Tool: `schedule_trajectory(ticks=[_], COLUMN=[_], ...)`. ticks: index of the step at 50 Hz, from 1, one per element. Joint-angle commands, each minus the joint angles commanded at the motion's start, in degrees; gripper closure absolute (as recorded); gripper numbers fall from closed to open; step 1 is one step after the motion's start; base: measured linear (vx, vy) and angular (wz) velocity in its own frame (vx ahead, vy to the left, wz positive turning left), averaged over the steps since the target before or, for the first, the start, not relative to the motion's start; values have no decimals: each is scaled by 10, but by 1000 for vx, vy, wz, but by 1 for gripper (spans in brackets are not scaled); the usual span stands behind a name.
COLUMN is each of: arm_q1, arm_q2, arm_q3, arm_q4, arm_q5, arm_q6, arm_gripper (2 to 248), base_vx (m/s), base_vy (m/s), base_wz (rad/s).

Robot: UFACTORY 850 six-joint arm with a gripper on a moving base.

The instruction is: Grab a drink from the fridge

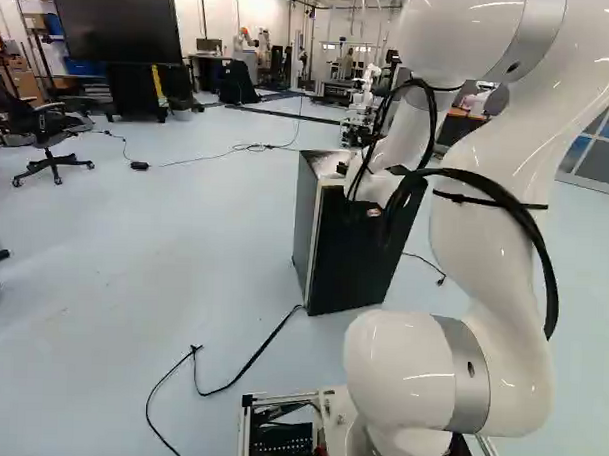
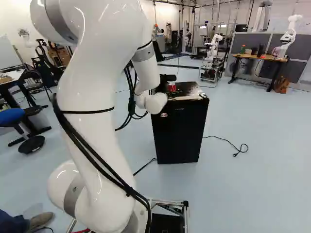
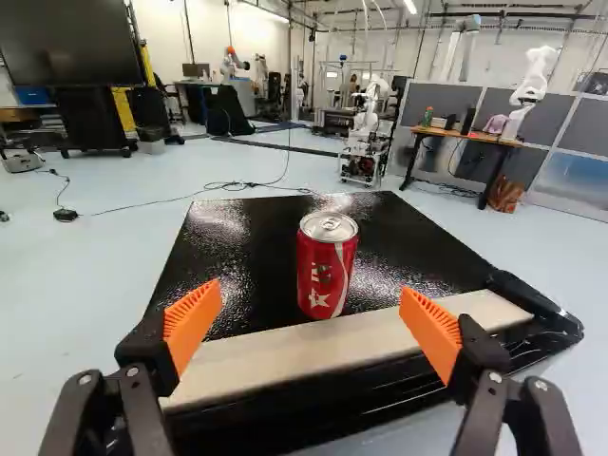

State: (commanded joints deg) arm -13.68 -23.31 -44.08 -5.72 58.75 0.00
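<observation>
So the can (image 2: 171, 87) is sitting upright on top of the fridge (image 2: 180, 131), not inside it. The right base view shows it as a little red spot by the dark claw (image 2: 167, 77) at the end of the arm (image 2: 92, 97). In the left base view the arm covers most of the fridge top, so no luck spotting the can there.

The wrist view is the good one: the claw (image 3: 312, 299) is spread wide, orange pads (image 3: 193, 323) well apart, nothing gripped. The can stands ahead, in line with the gap, just past the pale strip (image 3: 285, 356) along the fridge's near edge. It's red with a silver lid, and the tab shows too. You only get that detail from this camera.

What the left base view adds is the fridge's grey side, plus a black cable (image 1: 229, 383) on the floor between fridge and base. A big screen (image 1: 113, 26) and an office chair (image 1: 49, 139) are over at the left. The screen is in the wrist view too, but I can't find it in the right base view.

The right base view has a blue stool (image 2: 12, 116) at its left and, far off at its right, a table (image 2: 260, 57) with another robot (image 2: 288, 36) on it. Wrist view catches those last two as well.
</observation>
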Motion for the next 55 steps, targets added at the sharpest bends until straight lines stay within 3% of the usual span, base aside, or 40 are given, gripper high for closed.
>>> schedule_trajectory(ticks=[15,31,45,46,50,51,55], arm_q1=[4,9,11,11,11,11,11], arm_q2=[-49,-98,-110,-110,-110,-110,-110], arm_q3=[-40,-89,-105,-105,-105,-105,-105], arm_q4=[25,29,29,29,29,29,29], arm_q5=[25,28,28,28,28,28,28], arm_q6=[0,0,0,0,0,0,0], arm_gripper=[3,3,9,45,45,84,84], base_vx=[0,0,0,0,0,0,0], base_vy=[0,0,0,0,0,0,0], base_wz=[0,0,0,0,0,0,0])
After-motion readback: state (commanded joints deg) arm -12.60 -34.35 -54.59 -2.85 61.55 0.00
